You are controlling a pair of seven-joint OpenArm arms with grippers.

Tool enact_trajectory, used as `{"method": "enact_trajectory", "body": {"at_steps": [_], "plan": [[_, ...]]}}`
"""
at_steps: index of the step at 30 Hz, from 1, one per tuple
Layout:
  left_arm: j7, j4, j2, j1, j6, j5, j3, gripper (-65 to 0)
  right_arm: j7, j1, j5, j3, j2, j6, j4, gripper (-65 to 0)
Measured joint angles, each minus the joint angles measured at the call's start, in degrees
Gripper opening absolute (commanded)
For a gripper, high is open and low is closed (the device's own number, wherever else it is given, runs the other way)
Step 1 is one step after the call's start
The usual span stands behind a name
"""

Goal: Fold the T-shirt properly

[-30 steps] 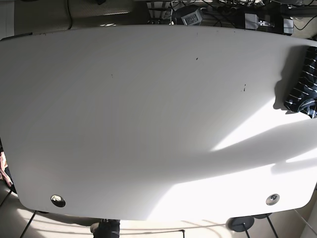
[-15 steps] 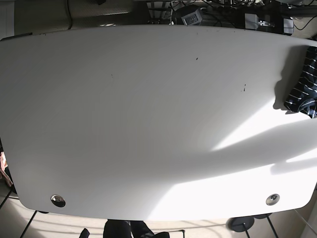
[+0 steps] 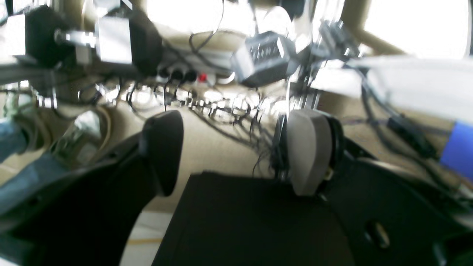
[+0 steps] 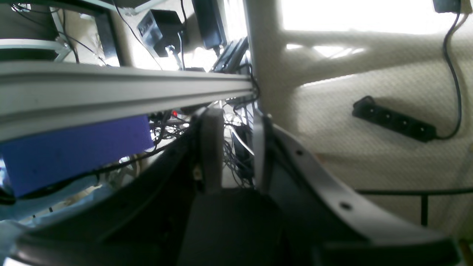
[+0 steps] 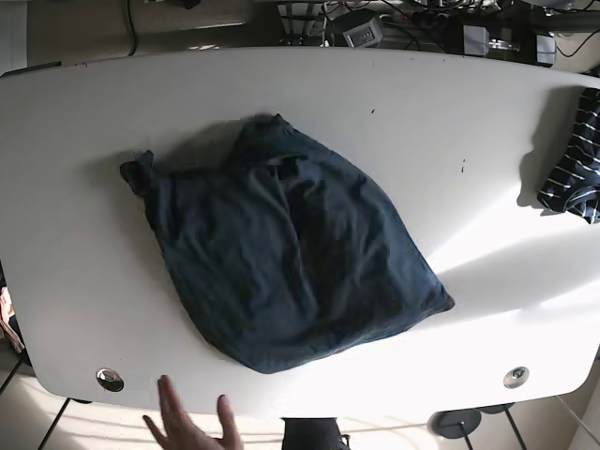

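Observation:
A dark navy T-shirt [image 5: 291, 272] lies crumpled in a loose heap on the white table [image 5: 487, 112], left of the middle in the base view. Neither gripper shows in the base view. In the left wrist view my left gripper [image 3: 236, 155] is open wide and empty, and faces cables and power bricks. In the right wrist view my right gripper [image 4: 236, 147] is empty, its fingers [image 4: 211, 147] a narrow gap apart, next to an aluminium rail [image 4: 111, 92]. The shirt shows in neither wrist view.
A person's hand [image 5: 187, 424] reaches over the table's front edge. A black-and-white striped garment [image 5: 574, 169] lies at the right edge. Two metal discs [image 5: 110, 380] [image 5: 515, 377] sit near the front corners. A power strip [image 4: 393, 120] lies on the floor.
The table was bare before; now the dark T-shirt lies on it. A person's hand has appeared at the front edge.

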Motion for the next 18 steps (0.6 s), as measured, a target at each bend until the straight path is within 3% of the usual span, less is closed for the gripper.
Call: {"method": "enact_trajectory", "body": {"at_steps": [3,8,9,12,18], "plan": [[0.0,1.1,0.3,0.4,-0.2,0.0,0.0,-24.9,0.0,-0.2,0.3,0.0,0.0,-0.02,0.2,-52.0],[0.0,13.0,0.5,7.8,0.0,0.0,0.2,-24.9,0.1,-6.0,0.4,0.1,0.3,-0.02,7.2,-52.0],[0.2,15.4,1.0,9.7,0.0,0.0,0.2,-24.9,0.1,-7.5,0.4,0.1,0.3,-0.33,8.7,-52.0],[0.3,24.7,2.2,17.0,-0.3,0.0,0.3,-24.9,0.1,-13.7,0.4,0.1,0.6,-3.96,15.0,-52.0],[0.6,42.0,2.1,29.0,-0.1,0.0,0.3,-24.9,0.1,-24.5,0.4,4.6,0.5,-4.00,30.1,-52.0]]}}
